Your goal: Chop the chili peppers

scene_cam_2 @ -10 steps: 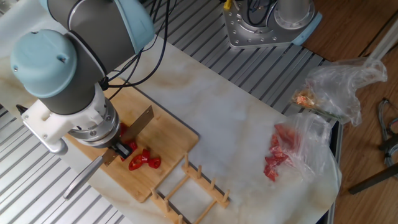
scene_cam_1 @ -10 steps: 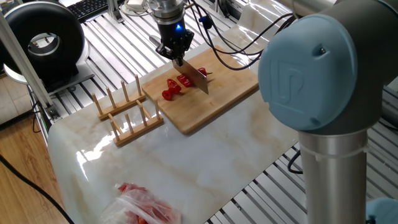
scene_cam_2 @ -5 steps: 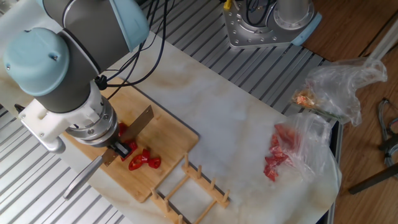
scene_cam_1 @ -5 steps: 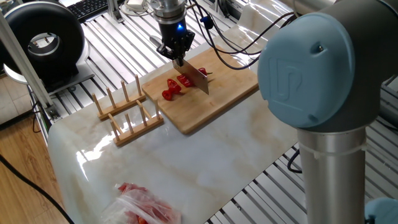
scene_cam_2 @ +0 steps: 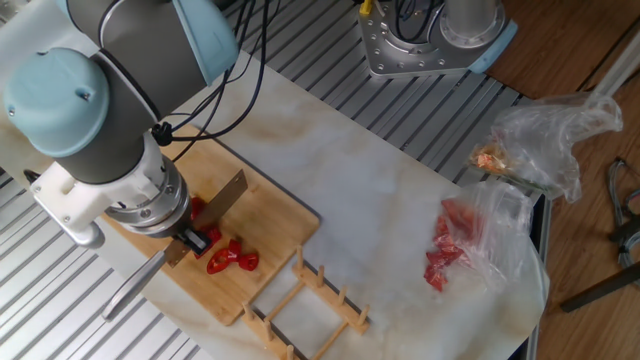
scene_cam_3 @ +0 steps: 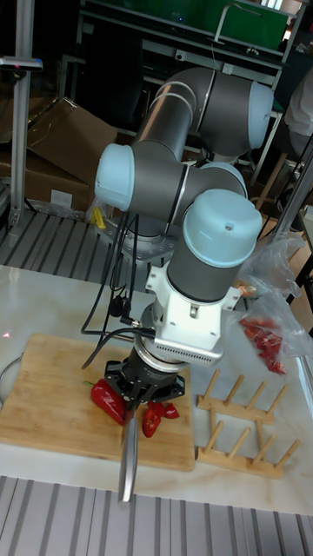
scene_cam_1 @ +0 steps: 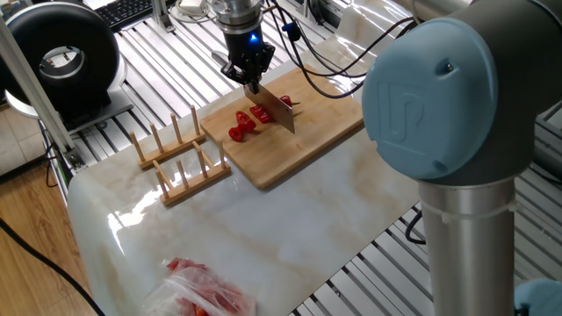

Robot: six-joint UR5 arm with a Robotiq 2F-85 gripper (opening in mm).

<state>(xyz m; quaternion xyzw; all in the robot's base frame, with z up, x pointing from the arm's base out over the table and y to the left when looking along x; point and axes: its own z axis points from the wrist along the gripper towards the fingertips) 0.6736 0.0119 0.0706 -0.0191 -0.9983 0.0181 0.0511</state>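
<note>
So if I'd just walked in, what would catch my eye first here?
Probably the big grey-and-blue robot arm bent over a wooden cutting board, its gripper shut on a knife with the blade down among glossy red chili peppers, some already cut. Next, the empty wooden rack beside the board, and a clear plastic bag showing red at the marble table's far end.

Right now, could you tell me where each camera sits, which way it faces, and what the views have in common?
One fixed view: raised, behind the arm's big joint, facing the cutting board; gripper holds the knife.
The other fixed view: high overhead, looking down; the wrist hides part of the chili peppers.
Tall fixed view: raised above the table edge, facing the whole arm.
Shared: board, peppers, wooden rack, plastic bag.
</note>
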